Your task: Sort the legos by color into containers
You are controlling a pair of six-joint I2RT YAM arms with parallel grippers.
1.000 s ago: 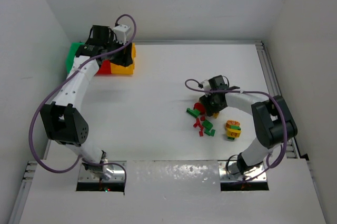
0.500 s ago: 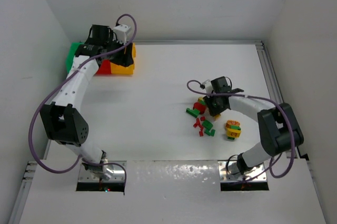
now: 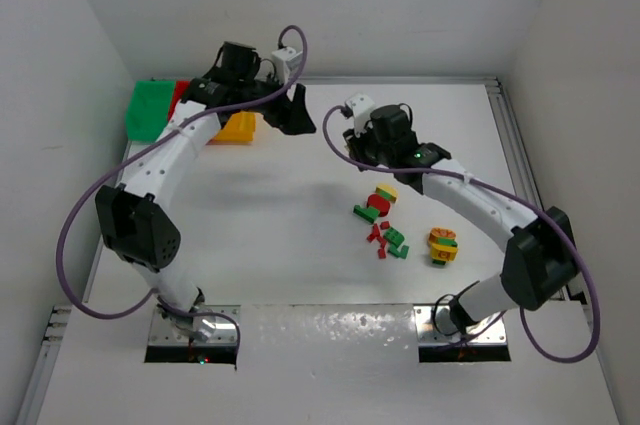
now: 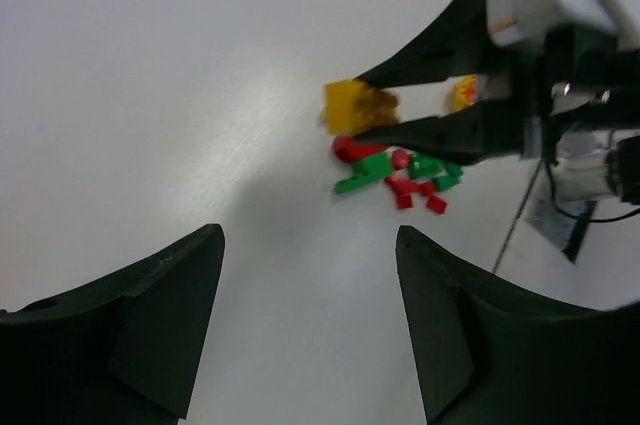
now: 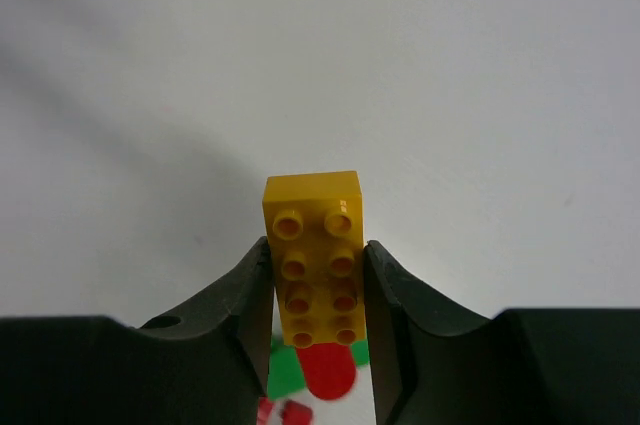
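Observation:
My right gripper (image 5: 316,247) is shut on a yellow two-by-four brick (image 5: 312,255) and holds it in the air above the table. In the top view it (image 3: 357,140) is up-left of the pile of red, green and yellow legos (image 3: 385,225). The left wrist view shows that brick (image 4: 358,106) in the right fingers, with the pile (image 4: 400,173) below. My left gripper (image 3: 296,117) is open and empty (image 4: 308,245), just right of the bins. The green bin (image 3: 150,105), red bin (image 3: 181,94) and yellow bin (image 3: 238,128) stand in a row at the far left.
A stacked yellow, orange and green piece (image 3: 442,245) stands right of the pile. A metal rail (image 3: 515,155) runs along the table's right edge. White walls close in the back and both sides.
My right gripper has risen from the pile and moved up and left with the yellow brick. My left gripper has swung right, away from over the bins.

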